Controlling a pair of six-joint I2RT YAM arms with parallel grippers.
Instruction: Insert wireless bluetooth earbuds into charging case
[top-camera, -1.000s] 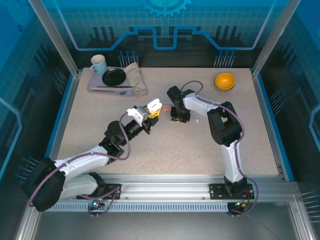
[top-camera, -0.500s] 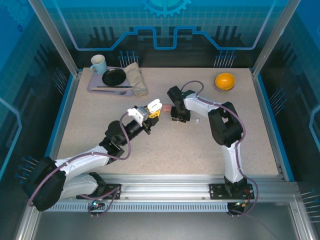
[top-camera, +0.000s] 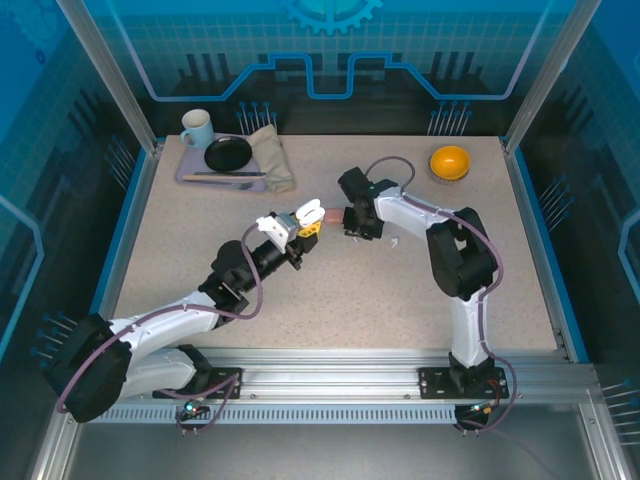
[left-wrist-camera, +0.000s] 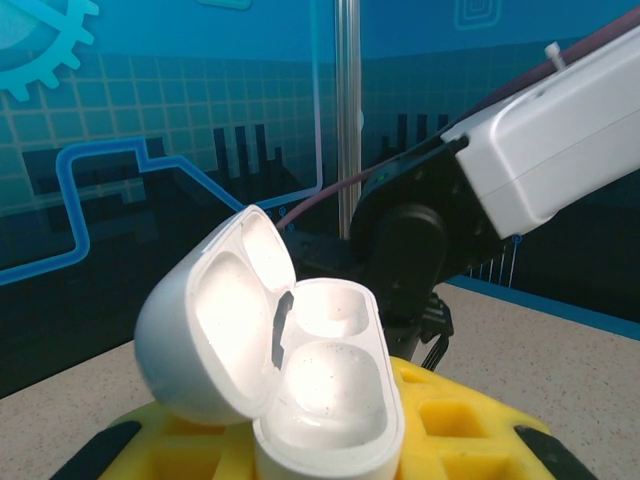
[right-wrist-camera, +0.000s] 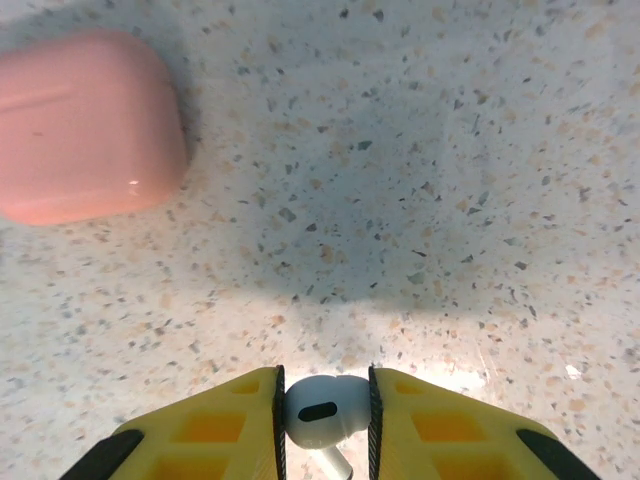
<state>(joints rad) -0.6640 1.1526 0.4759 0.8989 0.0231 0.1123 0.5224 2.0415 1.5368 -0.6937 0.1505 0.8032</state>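
My left gripper (left-wrist-camera: 325, 445) is shut on a white charging case (left-wrist-camera: 320, 390), which it holds up off the table with its lid swung open to the left. Both sockets of the case are bare. In the top view this case (top-camera: 303, 214) sits at the left gripper (top-camera: 300, 224), mid-table. My right gripper (right-wrist-camera: 322, 425) is shut on a white earbud (right-wrist-camera: 320, 408), stem pointing down, just above the speckled table. From above, the right gripper (top-camera: 358, 230) hangs a little to the right of the white case. A closed salmon-pink case (right-wrist-camera: 85, 125) lies on the table between the two grippers (top-camera: 330, 214).
A tray (top-camera: 190, 176) with a mug (top-camera: 196, 127), a black plate (top-camera: 228, 153) and a folded cloth (top-camera: 272, 158) stands at the back left. An orange bowl (top-camera: 449, 161) sits at the back right. A small white piece (top-camera: 393, 240) lies just right of the right gripper.
The right gripper has closed a little onto the white earbud and shifted slightly toward the back, its elbow swinging right. The left arm and white case have held still.
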